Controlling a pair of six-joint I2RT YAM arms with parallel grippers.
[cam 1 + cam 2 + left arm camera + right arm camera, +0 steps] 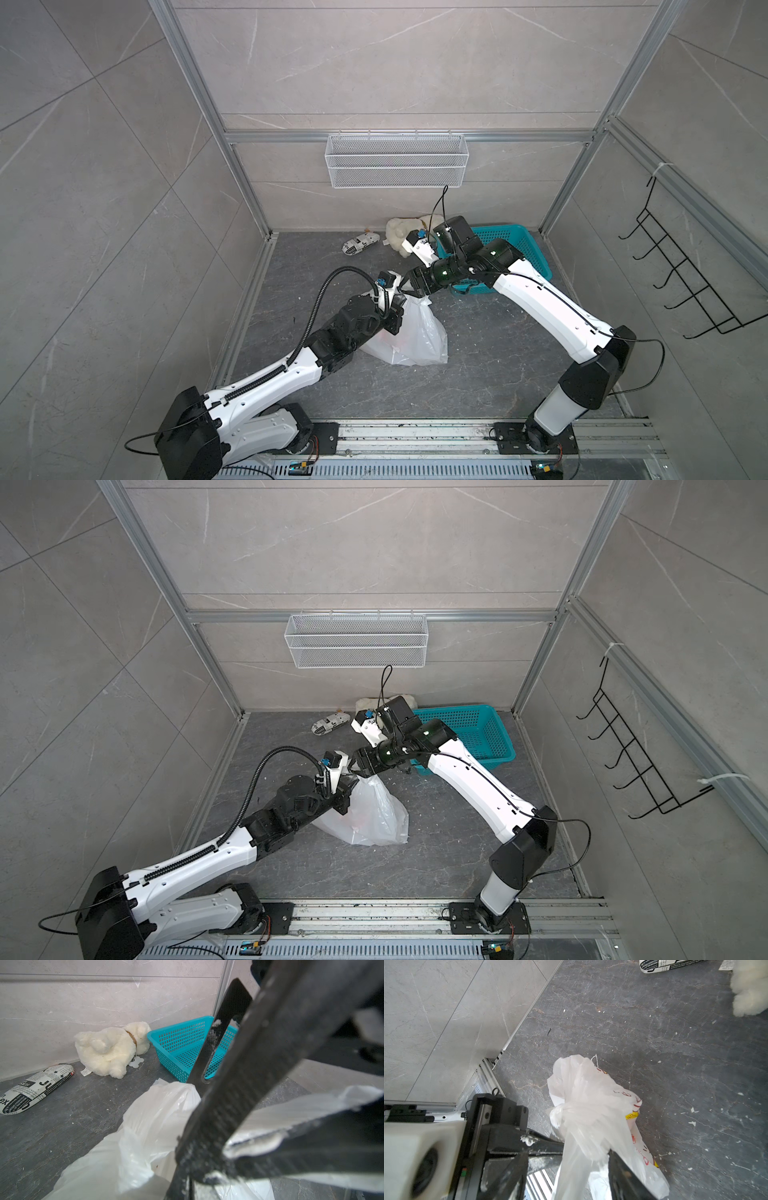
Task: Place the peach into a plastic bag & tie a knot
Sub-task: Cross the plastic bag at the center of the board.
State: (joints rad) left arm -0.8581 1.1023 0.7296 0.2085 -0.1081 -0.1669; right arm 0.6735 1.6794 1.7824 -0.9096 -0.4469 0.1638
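The plastic bag (419, 336) stands slumped in the middle of the dark floor, white and translucent, and it shows in both top views (374, 816). Red and yellow print shows on the bag (635, 1109) in the right wrist view. Its handles are bunched into a twisted lump at the neck (558, 1113); I cannot tell whether that is a tight knot. My left gripper (400, 298) is shut on a handle strip (291, 1113) at the neck. My right gripper (569, 1167) reaches in from the far side. Its jaws stand apart around another strip (577, 1159). The peach is hidden.
A teal basket (521, 243) sits at the back right, partly under my right arm. A white plush toy (400, 232) and a black-and-white printed packet (360, 243) lie by the back wall. A mesh shelf (397, 160) hangs on that wall. Black hooks (685, 291) hang at the right.
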